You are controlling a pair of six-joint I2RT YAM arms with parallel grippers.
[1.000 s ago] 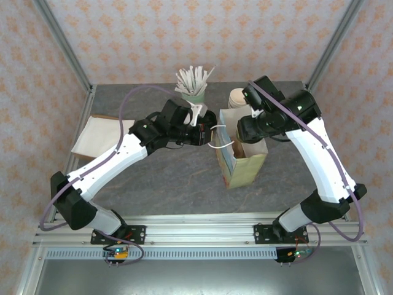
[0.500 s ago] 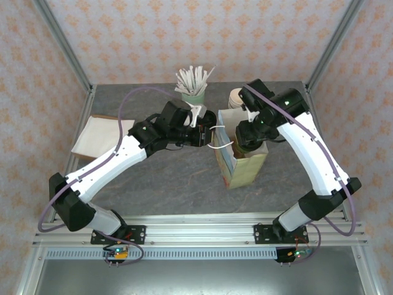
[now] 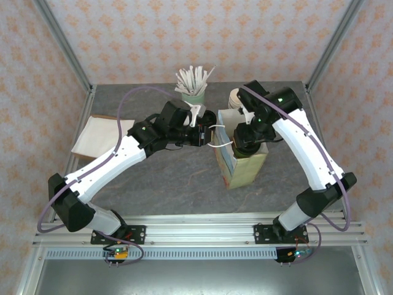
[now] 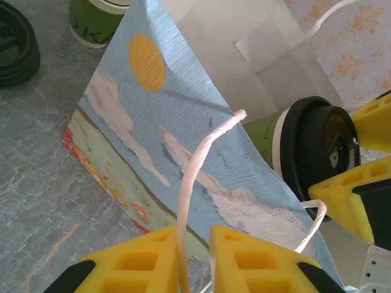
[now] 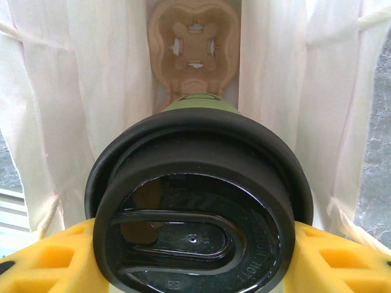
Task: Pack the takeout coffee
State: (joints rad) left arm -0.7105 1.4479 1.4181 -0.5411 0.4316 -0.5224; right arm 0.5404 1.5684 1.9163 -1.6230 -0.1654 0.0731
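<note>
Left end effector (image 4: 194, 238): slightly apart, bag handle (image 4: 204, 146) between
Right end effector (image 5: 194, 256): clamped on coffee cup (image 5: 195, 183)
Coffee cup: in mouth of paper bag (image 4: 146, 122)

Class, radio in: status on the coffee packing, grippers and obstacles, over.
Left gripper straddling bag handle. Right gripper shut on takeout coffee, between bag walls. Cardboard carrier below; path looks clear.
</note>
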